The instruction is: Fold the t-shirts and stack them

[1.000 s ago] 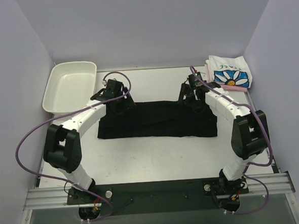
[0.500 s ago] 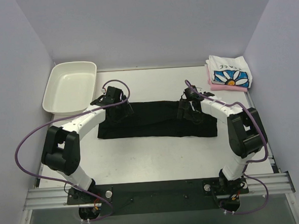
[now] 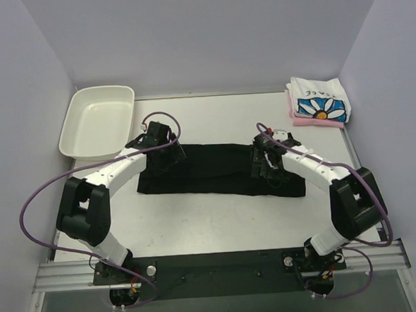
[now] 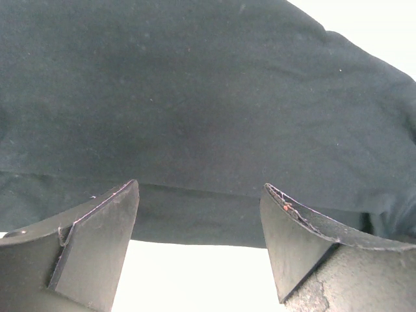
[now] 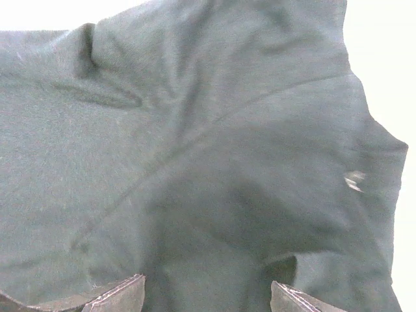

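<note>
Both grippers stand released, fingers spread with nothing between them. In the overhead view the left gripper (image 3: 164, 157) sits low over the upper left part of the black t-shirt (image 3: 216, 171). The right gripper (image 3: 265, 168) sits over the shirt's right part, left of its right end.

The black shirt lies flat in the middle of the frame as a long band running left to right on the white table (image 3: 219, 219), its right end a little lower in the picture. From the left wrist, the two dark fingers (image 4: 97, 247) frame the cloth's edge at the bottom of the picture, with bare table showing between them. From the right wrist, only the finger tips (image 5: 120, 296) show at the bottom edge. Creased black cloth with a curved seam fills the rest, and a small white tag (image 5: 354, 181) shows at the right.

At the upper right of the overhead view, the folded white daisy-print t-shirt (image 3: 321, 103) lies on top of the pink t-shirt (image 3: 317, 122). At the upper left sits a white tray (image 3: 96, 120).
</note>
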